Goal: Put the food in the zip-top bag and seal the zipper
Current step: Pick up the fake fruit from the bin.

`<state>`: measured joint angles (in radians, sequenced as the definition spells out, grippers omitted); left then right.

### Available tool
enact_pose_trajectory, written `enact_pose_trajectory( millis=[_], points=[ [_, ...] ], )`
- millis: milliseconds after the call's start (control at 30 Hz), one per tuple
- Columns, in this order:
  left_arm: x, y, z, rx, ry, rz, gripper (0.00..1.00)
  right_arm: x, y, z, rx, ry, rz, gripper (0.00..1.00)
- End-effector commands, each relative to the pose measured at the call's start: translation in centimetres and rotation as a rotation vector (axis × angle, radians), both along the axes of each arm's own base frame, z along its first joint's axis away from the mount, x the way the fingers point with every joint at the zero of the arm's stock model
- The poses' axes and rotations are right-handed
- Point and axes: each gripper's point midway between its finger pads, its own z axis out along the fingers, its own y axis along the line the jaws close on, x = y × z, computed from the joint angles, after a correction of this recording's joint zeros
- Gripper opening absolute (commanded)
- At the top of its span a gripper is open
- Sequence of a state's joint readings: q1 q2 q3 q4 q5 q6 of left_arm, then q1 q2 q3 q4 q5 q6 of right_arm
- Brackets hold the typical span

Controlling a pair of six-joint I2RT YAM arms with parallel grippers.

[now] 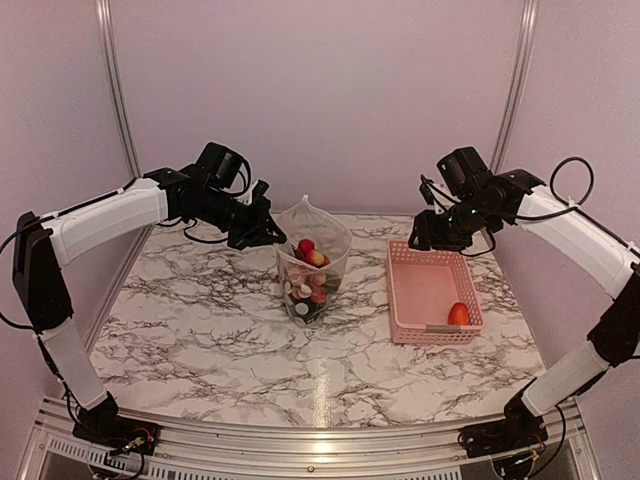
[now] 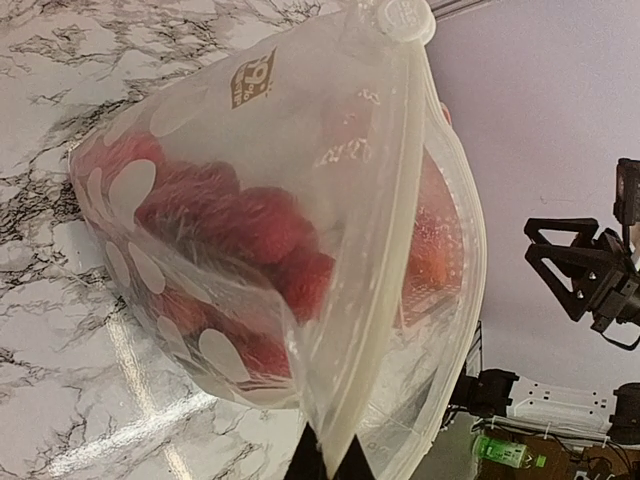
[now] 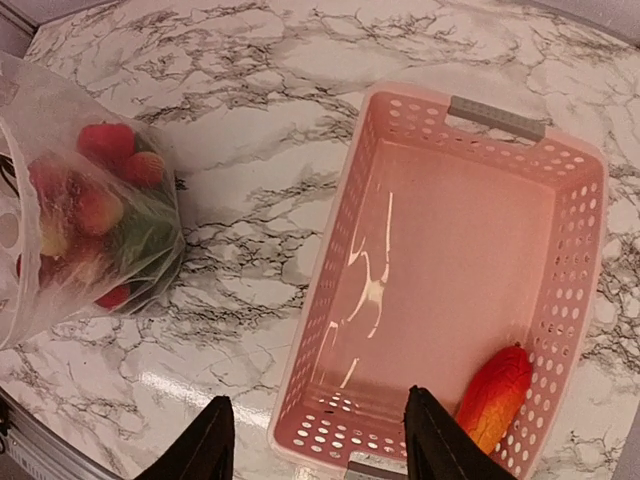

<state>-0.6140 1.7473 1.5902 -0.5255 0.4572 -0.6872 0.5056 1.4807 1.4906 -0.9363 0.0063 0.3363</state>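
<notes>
Carrot [image 3: 495,395] lies slantwise in pink basket's [image 3: 325,310] near-right corner, near-right of the empty, wide-jawed right gripper [image 3: 318,400]; left gripper [image 2: 330,462], farther off, pinches the zip-top bag [image 2: 250,200].

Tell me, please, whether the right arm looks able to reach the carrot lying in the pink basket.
Probably yes: the right gripper hangs open above the basket, and the carrot lies uncovered in a corner, though the walls there may crowd it.

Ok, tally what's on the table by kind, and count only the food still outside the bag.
zip-top bag: 1
pink basket: 1
orange-red food piece, lying in the basket: 1
total: 3
</notes>
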Motion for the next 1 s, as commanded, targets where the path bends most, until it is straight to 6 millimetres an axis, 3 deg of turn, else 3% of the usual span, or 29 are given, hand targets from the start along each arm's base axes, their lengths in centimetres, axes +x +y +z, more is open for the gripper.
enact_pose_trajectory(
  millis=[0,200,333,500,767,967],
  points=[
    [-0.3,0.2,-0.9,0.026,0.025,-0.028,0.00,-2.2,-4.4,-2.9,-0.061,0.071,-0.112,0.55],
    [-0.2,0.1,-0.5,0.019,0.013,-0.030,0.00,-5.3,-8.0,-8.2,-0.079,0.168,-0.207,0.54],
    [-0.2,0.0,-0.7,0.019,0.015,-0.033,0.00,-6.5,-9.1,-10.9,-0.110,0.215,-0.246,0.54],
    [-0.2,-0.1,-0.6,0.014,0.013,-0.037,0.00,-7.0,-10.8,-12.9,-0.179,0.232,-0.317,0.65],
    [-0.2,0.1,-0.7,0.020,0.018,-0.036,0.00,-6.8,-11.3,-15.0,-0.197,0.244,-0.346,0.65],
    [-0.1,0.3,-0.7,0.020,0.017,-0.032,0.00,-5.6,-11.2,-15.5,-0.190,0.230,-0.366,0.65]
  ],
)
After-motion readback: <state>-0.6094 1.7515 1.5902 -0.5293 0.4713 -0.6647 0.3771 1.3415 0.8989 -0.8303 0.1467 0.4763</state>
